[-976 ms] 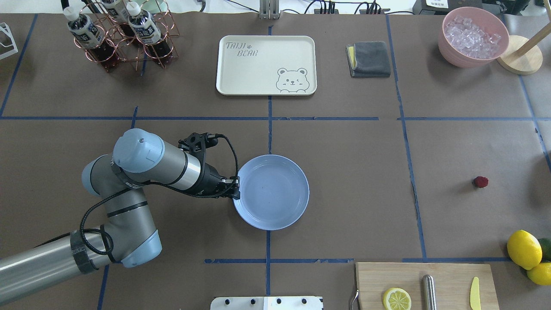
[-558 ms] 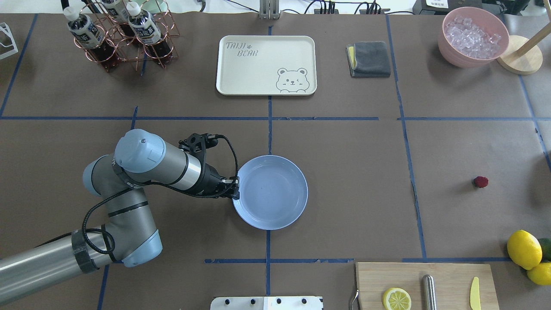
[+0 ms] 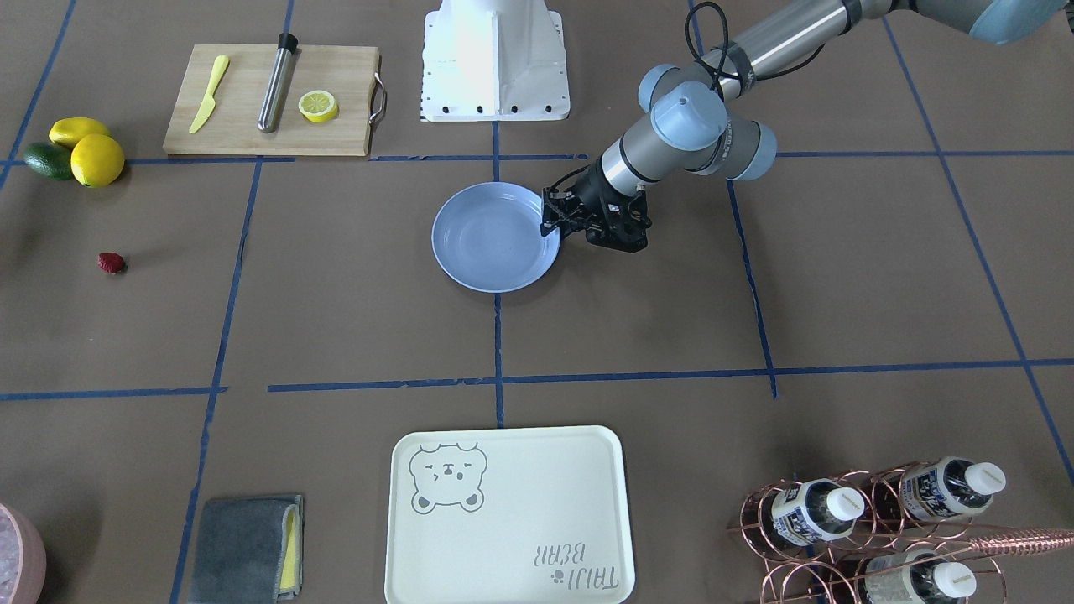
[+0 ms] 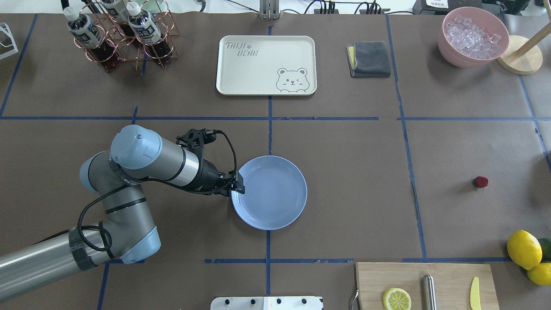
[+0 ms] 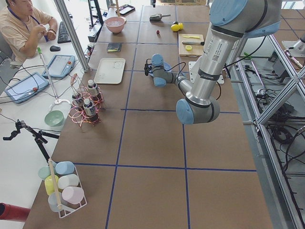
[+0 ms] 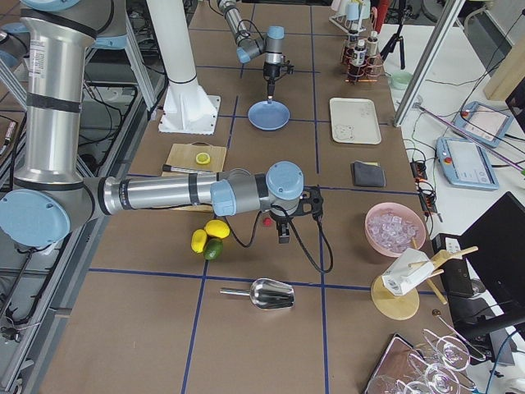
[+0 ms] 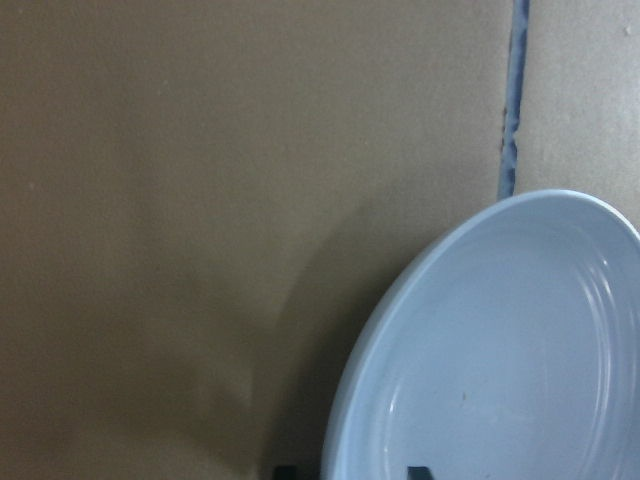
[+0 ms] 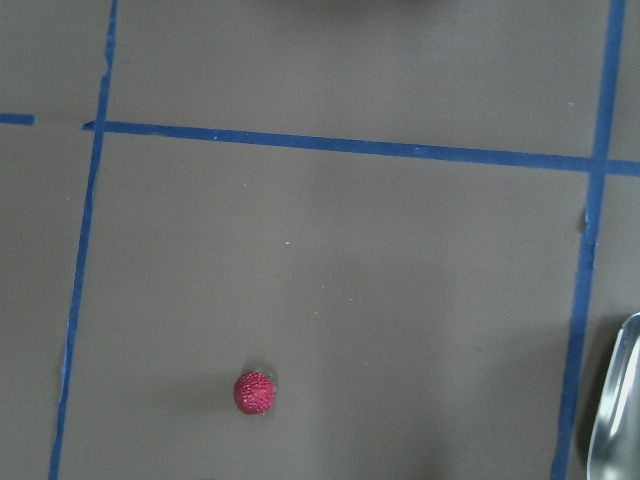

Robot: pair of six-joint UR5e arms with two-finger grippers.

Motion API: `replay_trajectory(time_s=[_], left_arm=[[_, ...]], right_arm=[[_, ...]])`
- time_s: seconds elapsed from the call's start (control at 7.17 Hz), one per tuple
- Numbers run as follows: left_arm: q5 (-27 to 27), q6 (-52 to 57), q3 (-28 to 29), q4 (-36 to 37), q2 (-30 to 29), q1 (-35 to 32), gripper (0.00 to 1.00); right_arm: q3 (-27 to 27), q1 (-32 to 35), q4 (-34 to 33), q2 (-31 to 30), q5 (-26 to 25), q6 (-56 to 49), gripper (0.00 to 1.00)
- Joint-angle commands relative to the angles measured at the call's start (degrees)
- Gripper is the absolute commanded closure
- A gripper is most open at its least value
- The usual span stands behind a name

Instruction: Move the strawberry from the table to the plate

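Plate edged toward the left arm since before, overhead left gripper over its rim, strawberry on bench far right, left wrist view jaws spread astride rim, side view right gripper near strawberry, state we cannot tell.

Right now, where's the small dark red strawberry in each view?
Front-facing: strawberry far left, mid-height.
Overhead: strawberry far right, mid-height.
Exterior left: strawberry top centre, tiny.
Exterior right: strawberry near centre.
Left wrist: absent.
Right wrist: strawberry lower left.
Landmark: round yellow lemons near it in all exterior views.
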Motion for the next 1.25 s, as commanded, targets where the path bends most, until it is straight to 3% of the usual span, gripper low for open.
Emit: replay_trajectory(time_s=[0.0,0.28,0.42,0.56,0.84,1.12], left_arm=[[-0.68,-0.19,-3.15,0.33,0.58,-3.01,0.27],[-0.5,-0.37,-4.05,0.34,1.2,-2.93,0.27],[-0.41,-0.37,-4.05,0.25,1.2,-2.93,0.27],[-0.41,-0.28,-4.05,0.33,1.2,-3.02,0.27],[-0.33,-0.37,-4.14,0.25,1.2,-3.02,0.27],[-0.15,-0.37,-4.14,0.25,1.2,-3.02,0.27]], right_arm=[[-0.06,-5.82,5.88,-0.52,-0.95,9.92,0.0],[-0.41,-16.08,23.67,-3.42,-11.89,28.24,0.0],[-1.37,-21.97,28.89,-3.34,-17.69,36.45,0.0],[-4.6,-24.38,33.03,-3.34,-19.14,37.4,0.0],[-7.7,-27.46,36.58,-2.99,-22.83,37.5,0.0],[-7.97,-29.15,36.59,-2.73,-22.76,37.5,0.0]])
